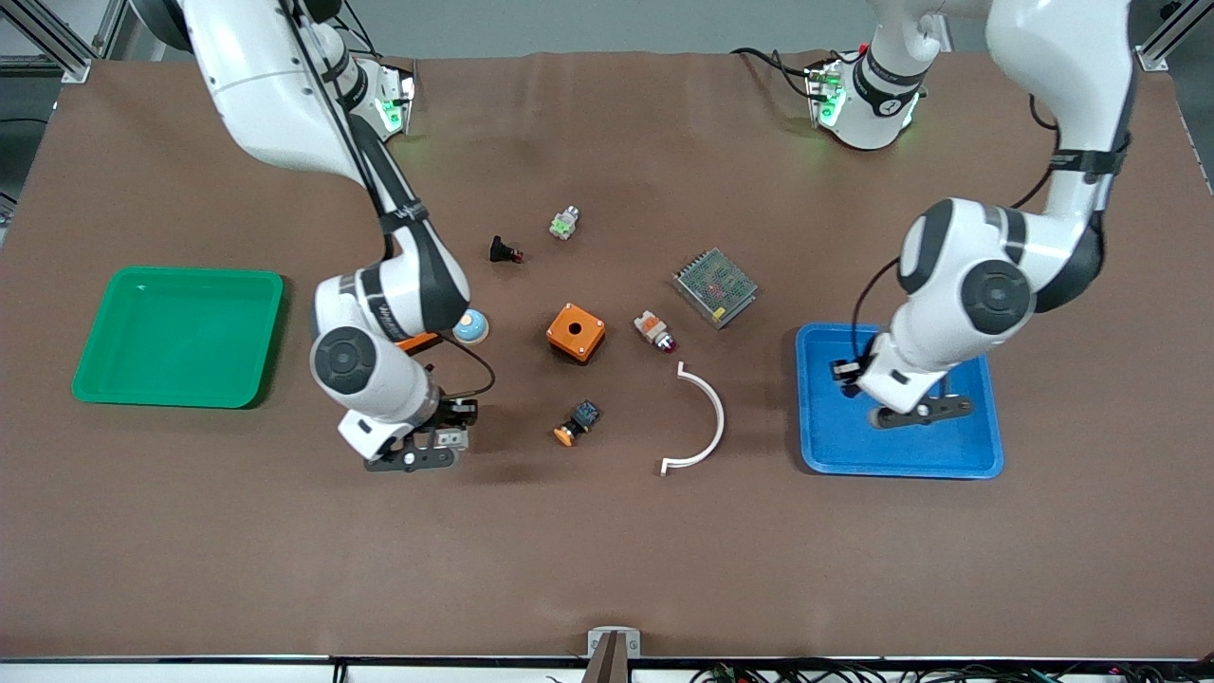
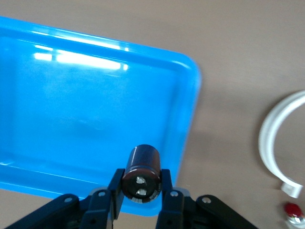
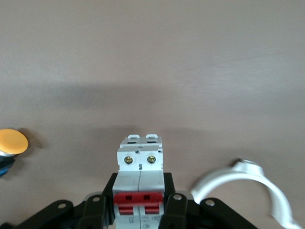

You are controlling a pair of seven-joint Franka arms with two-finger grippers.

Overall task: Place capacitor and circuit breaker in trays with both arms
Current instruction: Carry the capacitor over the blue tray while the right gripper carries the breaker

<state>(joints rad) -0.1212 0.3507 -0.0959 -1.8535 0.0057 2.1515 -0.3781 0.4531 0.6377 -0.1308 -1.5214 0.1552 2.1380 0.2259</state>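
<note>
My left gripper (image 1: pixel 915 410) is over the blue tray (image 1: pixel 948 455), near the tray edge that faces the middle of the table. It is shut on the capacitor (image 2: pixel 141 174), a small dark cylinder with two silvery terminals on its end, held between both fingers (image 2: pixel 116 188). My right gripper (image 1: pixel 417 457) is over the bare brown mat, between the green tray (image 1: pixel 180 323) and the orange-capped button (image 1: pixel 577 423). It is shut on the circuit breaker (image 3: pixel 139 176), a grey-white block with two red levers, which also shows in the front view (image 1: pixel 448 438).
In the middle of the table lie an orange box (image 1: pixel 575 332), a metal mesh unit (image 1: pixel 715 286), a white-orange part with a red tip (image 1: pixel 654 330), a white curved strip (image 1: pixel 707 422), a black piece with a red tip (image 1: pixel 503 251), a green-white part (image 1: pixel 565 223) and a blue-white dome (image 1: pixel 470 327).
</note>
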